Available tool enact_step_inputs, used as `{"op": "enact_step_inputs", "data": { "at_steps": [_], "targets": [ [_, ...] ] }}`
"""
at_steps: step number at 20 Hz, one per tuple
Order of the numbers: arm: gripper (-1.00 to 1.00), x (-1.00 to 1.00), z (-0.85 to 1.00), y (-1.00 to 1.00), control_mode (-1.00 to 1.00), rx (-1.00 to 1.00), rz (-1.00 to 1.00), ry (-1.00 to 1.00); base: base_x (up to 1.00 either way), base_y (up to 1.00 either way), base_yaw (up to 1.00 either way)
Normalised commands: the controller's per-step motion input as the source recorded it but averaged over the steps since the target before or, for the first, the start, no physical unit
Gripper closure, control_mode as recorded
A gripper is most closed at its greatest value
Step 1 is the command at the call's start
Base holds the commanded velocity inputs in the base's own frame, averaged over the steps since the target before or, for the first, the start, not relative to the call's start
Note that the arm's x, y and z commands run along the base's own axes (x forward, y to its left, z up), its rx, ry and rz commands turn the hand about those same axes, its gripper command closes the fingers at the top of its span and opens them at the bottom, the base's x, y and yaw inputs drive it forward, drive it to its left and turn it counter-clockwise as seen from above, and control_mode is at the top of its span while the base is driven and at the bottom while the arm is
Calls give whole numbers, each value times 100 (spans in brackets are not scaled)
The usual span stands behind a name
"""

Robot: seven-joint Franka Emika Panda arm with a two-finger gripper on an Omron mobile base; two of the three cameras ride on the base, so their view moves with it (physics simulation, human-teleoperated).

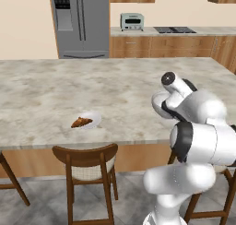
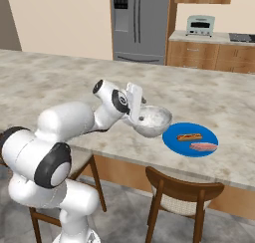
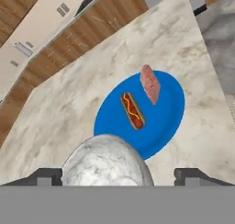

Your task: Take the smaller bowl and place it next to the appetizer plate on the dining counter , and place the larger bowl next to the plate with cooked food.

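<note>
Larger bowl (image 2: pixel 152 120): wide, deep, round, mottled grey-white stone finish. It sits on the beige stone dining counter (image 2: pixel 60 82), just beside the flat blue plate (image 2: pixel 190 139), at the plate's 9 o'clock. Arm reaches forward; gripper (image 3: pixel 118 175) spread wide either side of the bowl.

larger bowl (image 3: pixel 106 161) between spread jaws, beside plate with cooked food (image 3: pixel 167 110)
</note>
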Motion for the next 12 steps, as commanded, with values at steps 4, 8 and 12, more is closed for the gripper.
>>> {"op": "enact_step_inputs", "data": {
  "at_steps": [4, 8, 12],
  "targets": [
    [-100, -100, 47, 80, -100, 0, 20, -13, 0, 0, 0],
    [-100, -100, 6, 94, -100, 2, 26, -8, 0, 0, 0],
    [-100, -100, 35, 57, -100, 22, 22, 5, 0, 0, 0]
  ]
}}
